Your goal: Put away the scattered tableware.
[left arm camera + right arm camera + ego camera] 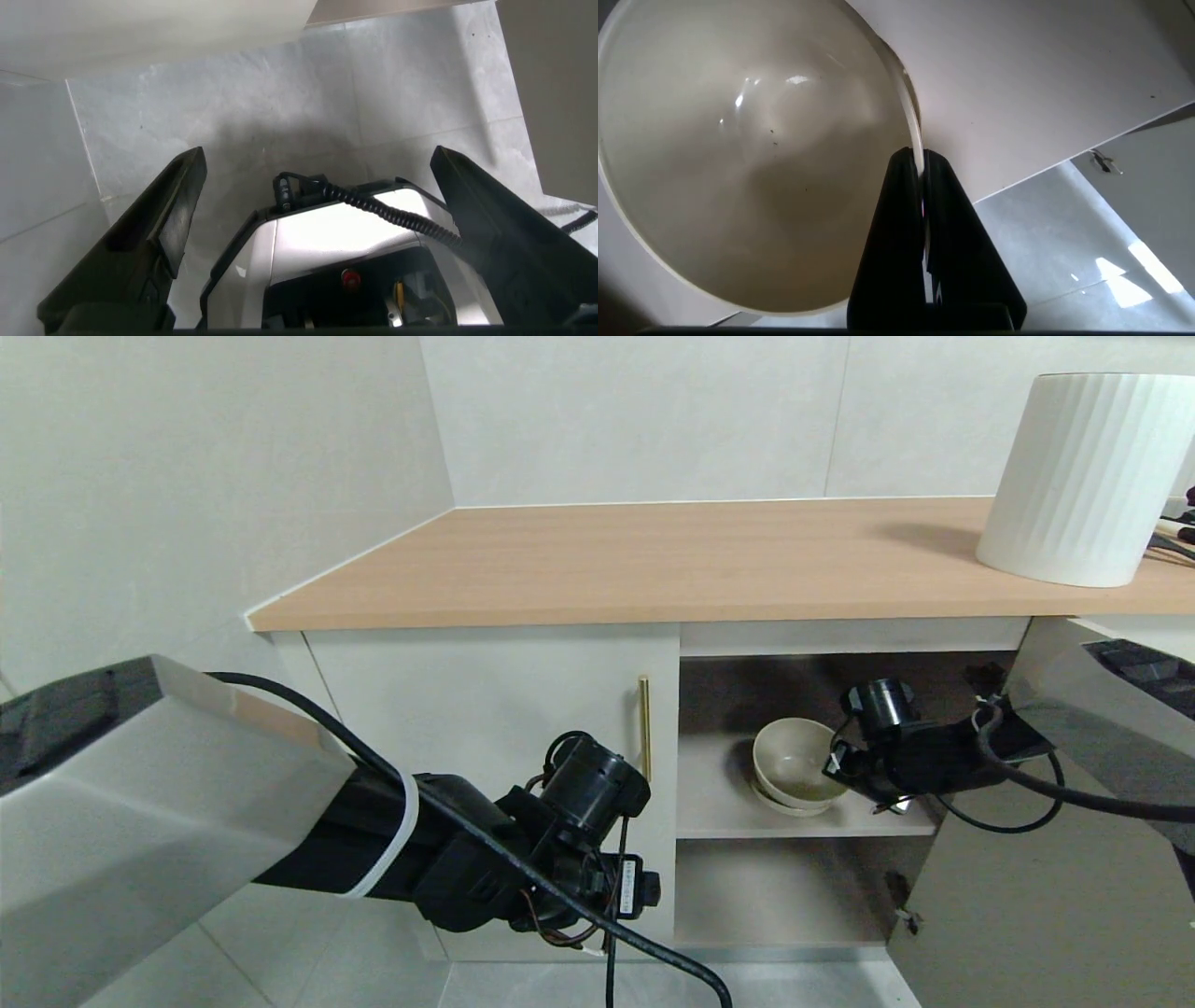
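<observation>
a kitchen cabinet [485,709] stands under a pale wooden surface [653,560]. its left door is shut, with a slim gold handle [643,728] running upright along the inner edge. its right door [1027,915] hangs open toward the viewer. inside are an upper and a lower compartment, divided by a white shelf [719,807].

a cream bowl [794,763] is in the upper compartment, on the shelf, tipped so that its hollow faces outward. just under it shows the rim of another pale dish [784,807]; whether that is a plate or a second bowl cannot be told.

the right arm [934,761] reaches into the upper compartment from the right side. the right jaws are closed on the rim of the bowl at its right edge. in the right wrist view the bowl [757,149] looms close, and the two dark jaws are pinched together with the thin rim caught between them. the white shelf board [1046,84] lies behind, and grey floor tiles [1083,243] show past its edge.

the left arm [485,859] hangs low in front of the shut left door, angled downward. the left jaws are spread wide apart and hold nothing. in the left wrist view they point at the grey tiled floor [280,103].

on the surface, far to the right and nearer the front edge, stands a tall white ribbed container [1083,476]. a few dark items beside its right edge are too small to make out.
</observation>
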Tool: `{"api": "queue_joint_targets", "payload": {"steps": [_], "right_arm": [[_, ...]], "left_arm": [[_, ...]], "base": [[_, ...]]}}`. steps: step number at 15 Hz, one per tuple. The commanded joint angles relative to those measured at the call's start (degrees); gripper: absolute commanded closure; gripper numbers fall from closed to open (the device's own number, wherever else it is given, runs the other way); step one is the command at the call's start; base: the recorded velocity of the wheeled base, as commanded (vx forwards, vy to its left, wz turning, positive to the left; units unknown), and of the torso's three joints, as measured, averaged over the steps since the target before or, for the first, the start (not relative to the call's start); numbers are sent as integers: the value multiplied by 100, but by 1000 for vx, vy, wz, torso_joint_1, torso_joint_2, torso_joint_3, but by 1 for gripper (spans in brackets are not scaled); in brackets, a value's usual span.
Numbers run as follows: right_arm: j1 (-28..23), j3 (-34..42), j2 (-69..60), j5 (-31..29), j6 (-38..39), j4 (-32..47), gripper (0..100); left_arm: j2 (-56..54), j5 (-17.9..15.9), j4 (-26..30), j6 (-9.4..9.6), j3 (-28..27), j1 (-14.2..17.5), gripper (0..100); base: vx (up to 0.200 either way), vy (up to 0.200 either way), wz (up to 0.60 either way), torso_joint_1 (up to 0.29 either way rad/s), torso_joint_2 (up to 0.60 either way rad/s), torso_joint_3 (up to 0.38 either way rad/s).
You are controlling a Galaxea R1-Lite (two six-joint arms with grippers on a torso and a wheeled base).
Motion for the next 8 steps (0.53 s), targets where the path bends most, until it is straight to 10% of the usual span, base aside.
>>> {"api": "queue_joint_targets", "payload": {"steps": [1,6,7,8], "right_arm": [[-1,-9,23,-4,1,-4,100],[8,-35,59,-4,1,-4,100],[8,-35,59,-4,1,-4,0],[8,-35,59,-4,1,-4,0]], "left_arm": [[10,4,-3,-3,1,1,0],[10,4,-3,-3,1,1,0],[10,4,-3,-3,1,1,0],[10,4,-3,-3,1,1,0]], "base": [[0,0,0,0,0,0],[0,0,0,0,0,0],[0,0,0,0,0,0],[0,0,0,0,0,0]]}}
